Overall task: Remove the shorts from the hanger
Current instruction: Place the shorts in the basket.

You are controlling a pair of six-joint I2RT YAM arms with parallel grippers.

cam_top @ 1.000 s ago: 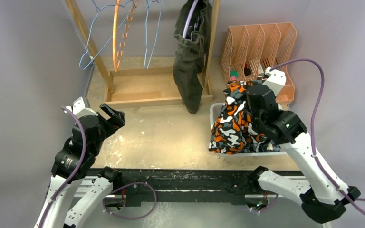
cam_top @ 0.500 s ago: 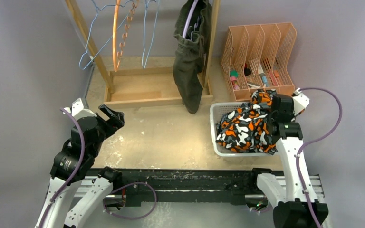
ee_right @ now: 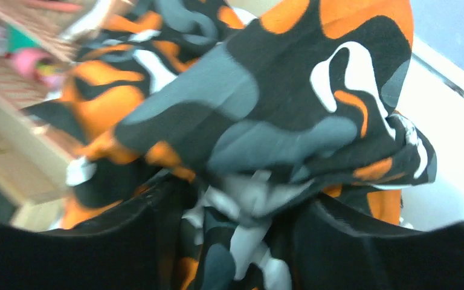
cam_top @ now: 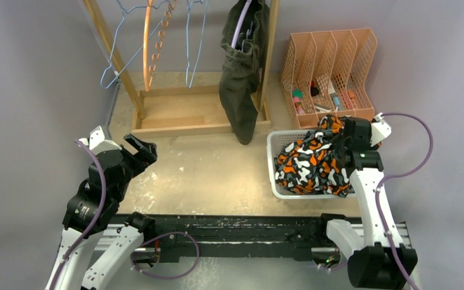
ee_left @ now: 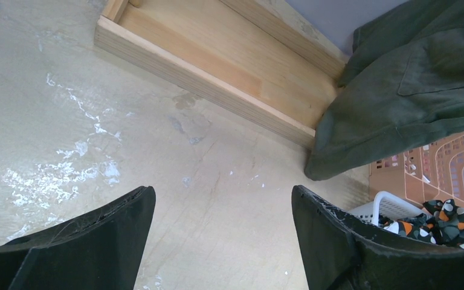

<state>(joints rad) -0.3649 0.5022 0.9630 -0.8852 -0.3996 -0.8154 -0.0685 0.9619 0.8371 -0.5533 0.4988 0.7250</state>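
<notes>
Orange-black-white camo shorts [cam_top: 314, 166] lie bunched in a white basket [cam_top: 273, 145] at the right. My right gripper [cam_top: 343, 142] sits on their far right side. In the right wrist view its jaws [ee_right: 235, 205] stand apart, and a fold of the camo shorts [ee_right: 266, 90] lies loose between them. Olive-green shorts [cam_top: 240, 84] hang from a pale hanger [cam_top: 241, 24] on the rack's right post; the left wrist view shows their lower end [ee_left: 399, 103] over the tabletop. My left gripper [cam_top: 140, 148] hovers open above bare table at the left [ee_left: 223, 199], holding nothing.
A wooden rack [cam_top: 181, 115] stands at the back with empty blue wire hangers [cam_top: 118, 60] and an orange hanger [cam_top: 148, 48]. An orange mesh file organizer [cam_top: 332, 66] with small items stands behind the basket. Grey walls close both sides.
My right arm swung right and down, laying the camo shorts into the basket, and its jaws have spread apart. The left arm has barely moved.
</notes>
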